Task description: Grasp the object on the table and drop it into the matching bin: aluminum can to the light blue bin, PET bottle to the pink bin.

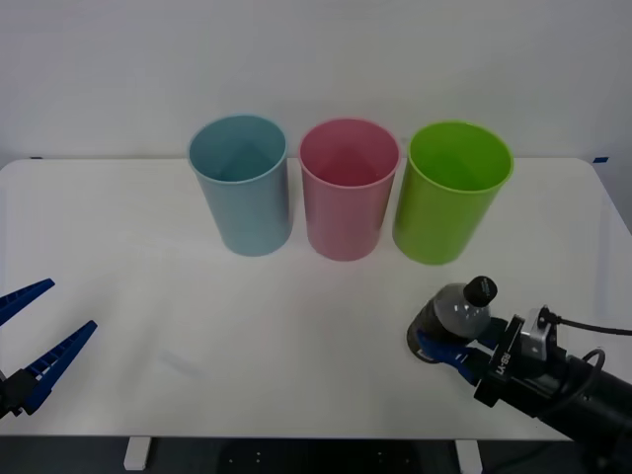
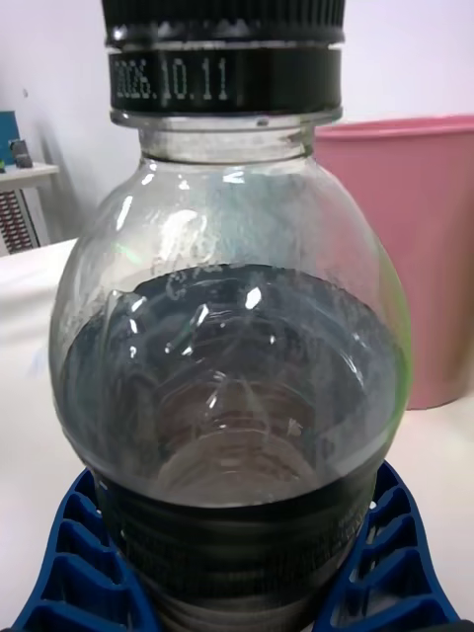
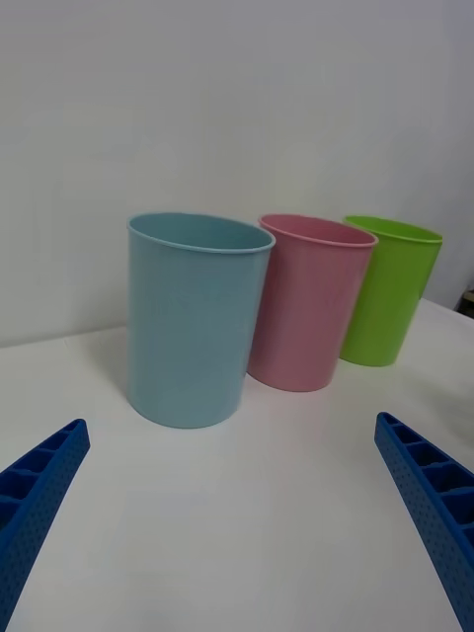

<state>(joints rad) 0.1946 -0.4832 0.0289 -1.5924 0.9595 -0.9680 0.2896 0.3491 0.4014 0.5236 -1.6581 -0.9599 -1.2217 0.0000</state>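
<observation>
The right pincer [image 1: 446, 348] is low over the white counter [image 1: 148, 296]. Its blue fingers [image 2: 79, 563] are closed around the bottom of the PET bottle [image 1: 456, 314]. The bottle sits right between the fingers. It leans a little, and its black cap [image 1: 482, 289] points up and back toward the pincer. A dark label wraps its lower half.

Ahead of this pincer stand three tall bins in a row. The lime green bin [image 1: 451, 193] is closest to it. The pink bin [image 1: 348, 190] is next, and the light blue bin [image 1: 241, 185] is farthest.

The left pincer [image 1: 41, 326] waits on the other side of the counter. It is wide open and holds nothing.
</observation>
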